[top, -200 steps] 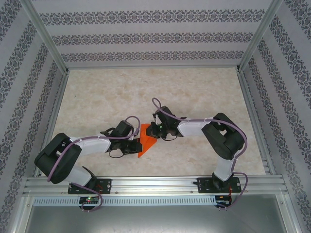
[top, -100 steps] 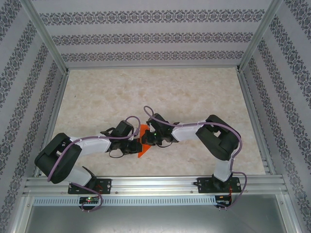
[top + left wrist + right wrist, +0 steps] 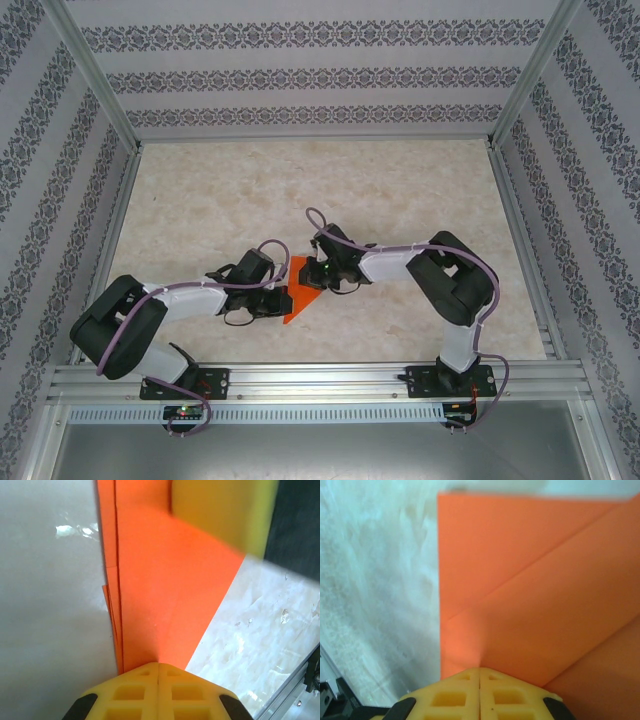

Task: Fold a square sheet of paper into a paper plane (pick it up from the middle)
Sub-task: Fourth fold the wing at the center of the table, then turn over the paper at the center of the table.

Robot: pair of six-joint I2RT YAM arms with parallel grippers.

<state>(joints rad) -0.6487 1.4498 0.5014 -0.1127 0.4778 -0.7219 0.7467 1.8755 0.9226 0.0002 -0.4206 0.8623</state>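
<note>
Back from a brief swing to its left half a second earlier, the right gripper (image 3: 317,276) sits at the wide far end of the sheet of paper (image 3: 298,300), while the left gripper (image 3: 279,299) holds its place at the sheet's left edge. Thin, matt and bright orange, the sheet is folded into a flat, layered wedge with sharp diagonal creases. It lies on the glossy, marbled beige table (image 3: 230,190), midway between the two arms. Its long axis runs far to near, the narrow point aimed at the arms' bases and slightly left. Both pairs of ribbed yellow fingers (image 3: 135,695) are pressed together, tips against the paper; whether a layer is caught between them cannot be told.
</note>
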